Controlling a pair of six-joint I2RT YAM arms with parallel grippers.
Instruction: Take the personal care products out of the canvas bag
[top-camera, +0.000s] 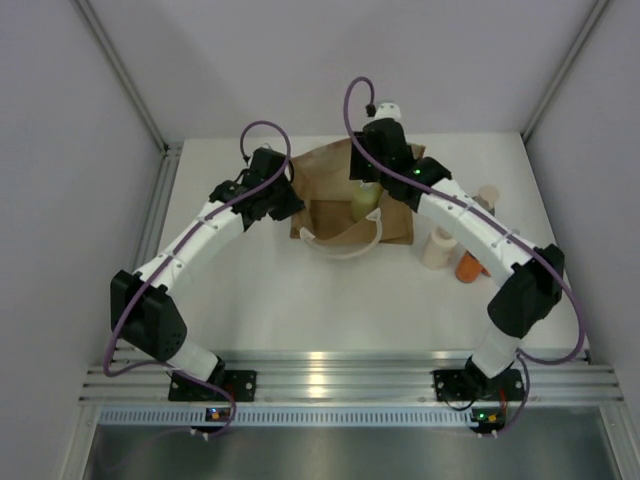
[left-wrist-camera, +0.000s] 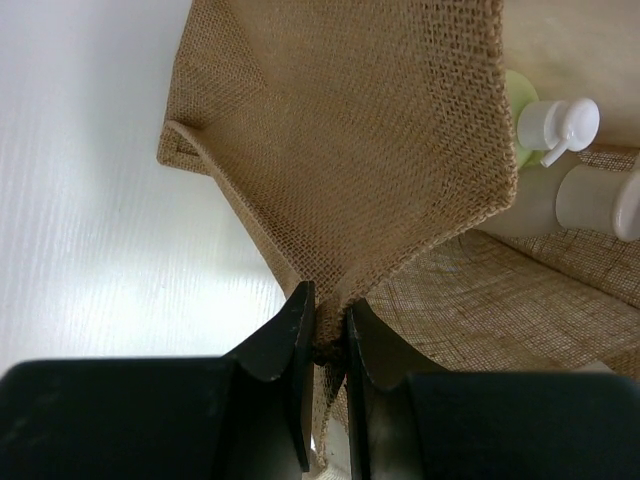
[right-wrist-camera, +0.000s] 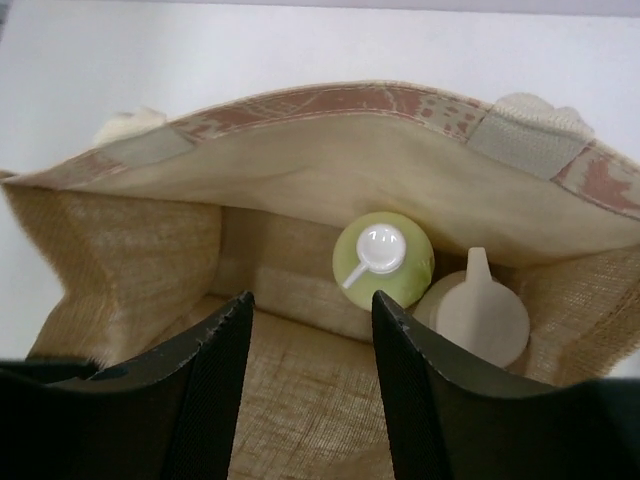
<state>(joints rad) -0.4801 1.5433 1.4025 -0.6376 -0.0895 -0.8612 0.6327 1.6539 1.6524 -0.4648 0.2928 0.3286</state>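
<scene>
The canvas bag (top-camera: 335, 175) stands open at the table's middle back, its white handle (top-camera: 345, 248) looped toward me. My left gripper (left-wrist-camera: 330, 320) is shut on the bag's woven edge (left-wrist-camera: 370, 150) at its left corner. My right gripper (right-wrist-camera: 312, 305) hangs open over the bag's inside (right-wrist-camera: 300, 400), with nothing between its fingers. Two personal care products stand against the bag's far wall: a yellow-green bottle (right-wrist-camera: 383, 260) with a white pump cap, just beyond the right finger, and a cream bottle (right-wrist-camera: 478, 315) beside it. In the left wrist view, the yellow-green bottle (left-wrist-camera: 522, 100) and the cream bottle (left-wrist-camera: 590, 195) also show.
Outside the bag, to its right, stand a cream bottle (top-camera: 438, 247), an orange bottle (top-camera: 468, 268) and a tan bottle (top-camera: 487, 196), close under my right arm. White walls enclose the table on the left, right and back.
</scene>
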